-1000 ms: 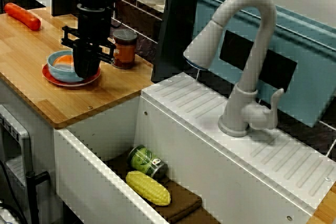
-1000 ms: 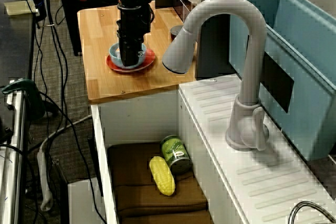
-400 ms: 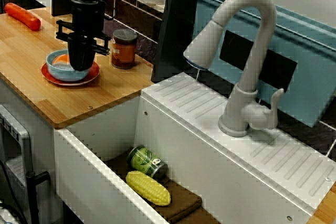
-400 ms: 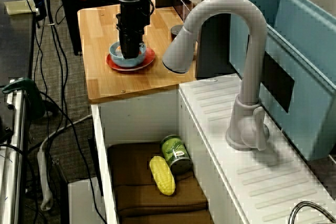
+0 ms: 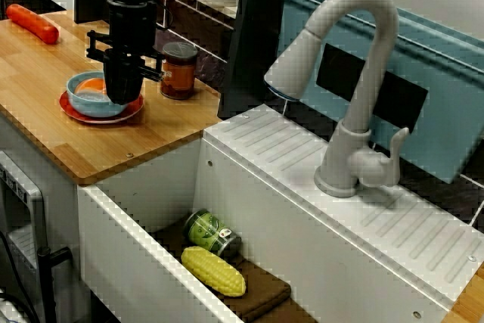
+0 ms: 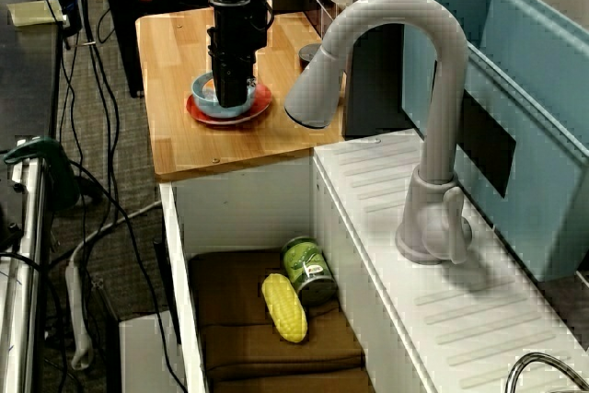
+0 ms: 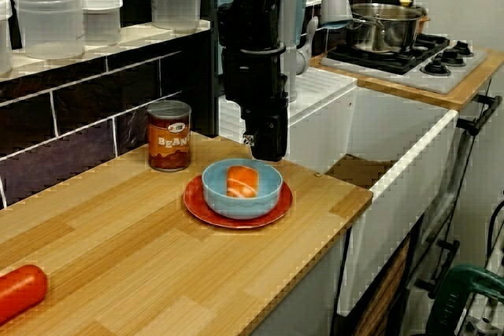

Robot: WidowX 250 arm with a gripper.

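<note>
The black gripper (image 7: 268,147) is found upright just above the sink-side rim of the round blue bowl (image 7: 236,204). It is closed. The orange oblong piece (image 7: 242,180) lies inside that bowl, on the round red plate (image 7: 197,204), its long axis seemingly directed toward the gripper.

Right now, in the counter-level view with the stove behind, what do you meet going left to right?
Red sausage-shaped thing → beans can → blue bowl → steel pot.

The bowl (image 7: 241,197) is blue (its plate (image 7: 236,223) red)
</note>
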